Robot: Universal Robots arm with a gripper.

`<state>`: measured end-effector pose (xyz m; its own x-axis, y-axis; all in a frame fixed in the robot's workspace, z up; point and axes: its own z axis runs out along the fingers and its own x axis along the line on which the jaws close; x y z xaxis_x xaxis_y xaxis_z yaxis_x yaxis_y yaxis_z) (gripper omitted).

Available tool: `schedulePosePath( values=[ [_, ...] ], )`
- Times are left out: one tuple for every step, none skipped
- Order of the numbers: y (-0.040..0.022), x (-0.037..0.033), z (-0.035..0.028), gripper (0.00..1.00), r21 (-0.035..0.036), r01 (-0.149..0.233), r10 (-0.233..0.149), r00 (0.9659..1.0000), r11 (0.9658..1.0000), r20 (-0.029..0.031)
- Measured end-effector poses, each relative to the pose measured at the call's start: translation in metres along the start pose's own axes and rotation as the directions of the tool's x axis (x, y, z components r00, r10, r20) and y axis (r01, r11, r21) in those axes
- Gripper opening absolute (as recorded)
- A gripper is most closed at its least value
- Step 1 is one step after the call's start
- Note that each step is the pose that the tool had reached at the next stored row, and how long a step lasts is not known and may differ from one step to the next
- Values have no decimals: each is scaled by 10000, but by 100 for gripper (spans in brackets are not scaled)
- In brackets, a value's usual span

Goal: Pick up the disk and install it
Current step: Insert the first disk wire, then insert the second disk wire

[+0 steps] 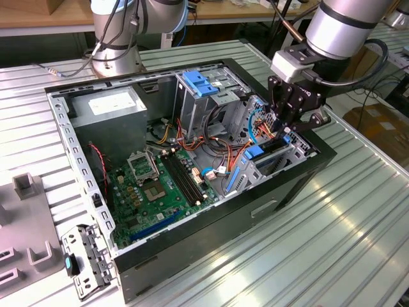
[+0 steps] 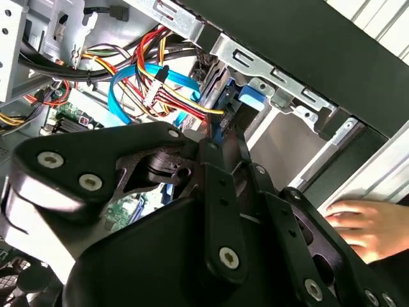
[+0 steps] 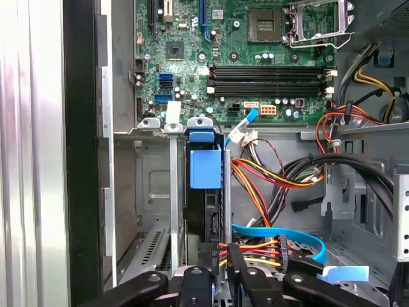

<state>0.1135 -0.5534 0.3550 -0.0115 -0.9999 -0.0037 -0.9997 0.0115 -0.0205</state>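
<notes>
One disk [image 3: 204,192] is seen standing on edge in a slot of the drive cage [image 1: 281,160], its blue carrier tab uppermost at the centre of the first wrist view. Black gripper [image 1: 291,125] fingers are placed at the disk's near end, apparently closed on it, though contact is partly hidden. At the lower right of the second wrist view, a person's hand [image 2: 364,227] is rested beside the computer case [image 1: 83,166].

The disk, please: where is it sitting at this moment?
The disk stands on edge in the metal drive bay at the case's front corner, on the exterior view's right, directly beneath the gripper, with orange and blue cables beside it.
</notes>
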Motion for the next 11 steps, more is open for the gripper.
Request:
schedulePosePath(
  values=[
    [0, 0, 0, 16, 0, 0, 0, 10000, 10000, 0],
    [0, 0, -1, 11, 0, 0, 0, 10000, 10000, -1],
    [0, 0, -1, 11, 0, 0, 0, 10000, 10000, -1],
    [0, 0, -1, 11, 0, 0, 0, 10000, 10000, -1],
    [0, 0, -1, 11, 0, 0, 0, 10000, 10000, -1],
    [0, 0, -1, 11, 0, 0, 0, 10000, 10000, -1],
    [0, 0, -1, 11, 0, 0, 0, 10000, 10000, -1],
    [0, 0, -2, 11, 0, 0, 0, 10000, 10000, -1],
    [0, 0, -3, 11, 0, 0, 0, 10000, 10000, -1],
    [0, 0, -3, 11, 0, 0, 0, 10000, 10000, -1],
    [0, 0, -3, 11, 0, 0, 0, 10000, 10000, -1]
  ],
)
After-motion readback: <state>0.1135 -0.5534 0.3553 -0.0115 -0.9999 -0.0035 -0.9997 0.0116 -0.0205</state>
